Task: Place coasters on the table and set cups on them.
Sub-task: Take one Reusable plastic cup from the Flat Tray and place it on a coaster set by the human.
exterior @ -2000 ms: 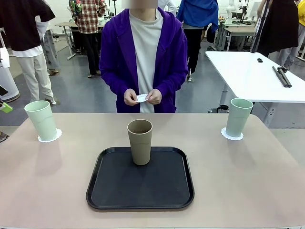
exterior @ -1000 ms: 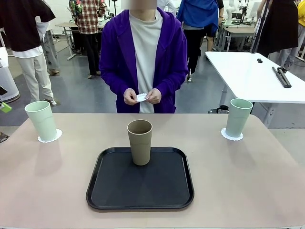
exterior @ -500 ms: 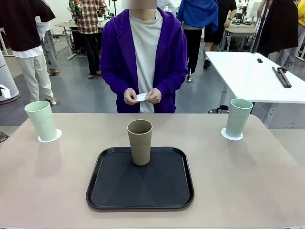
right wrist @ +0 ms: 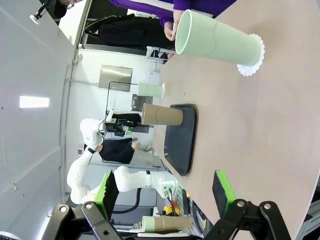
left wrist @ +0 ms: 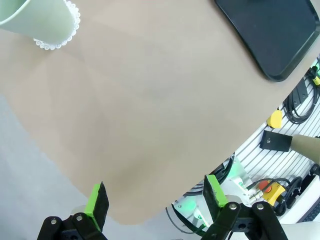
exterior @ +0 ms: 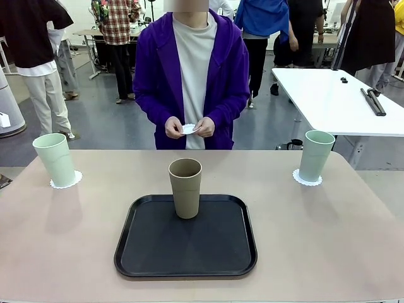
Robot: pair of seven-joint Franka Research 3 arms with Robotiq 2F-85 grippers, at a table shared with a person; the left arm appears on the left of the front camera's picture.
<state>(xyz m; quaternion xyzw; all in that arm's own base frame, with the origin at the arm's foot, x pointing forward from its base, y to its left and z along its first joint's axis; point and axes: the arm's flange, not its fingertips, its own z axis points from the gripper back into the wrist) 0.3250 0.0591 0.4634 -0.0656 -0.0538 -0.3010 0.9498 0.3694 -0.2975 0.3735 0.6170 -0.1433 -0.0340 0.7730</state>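
Mint cup [left wrist: 31, 18] cropped at corner, tray [left wrist: 270, 35] cut off, coaster [exterior: 189, 129] partly hidden

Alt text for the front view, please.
A tan cup stands on a black tray in the middle of the table. Near the far corners, the left green cup sits on the left coaster, the right green cup on the right coaster. A person opposite holds a third coaster.

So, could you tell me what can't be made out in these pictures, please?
Coaster, front view: mostly covered by the person's hands.
Mint cup, left wrist view: rim cut off by the picture's edge.
Tray, left wrist view: mostly cut off by the edge.
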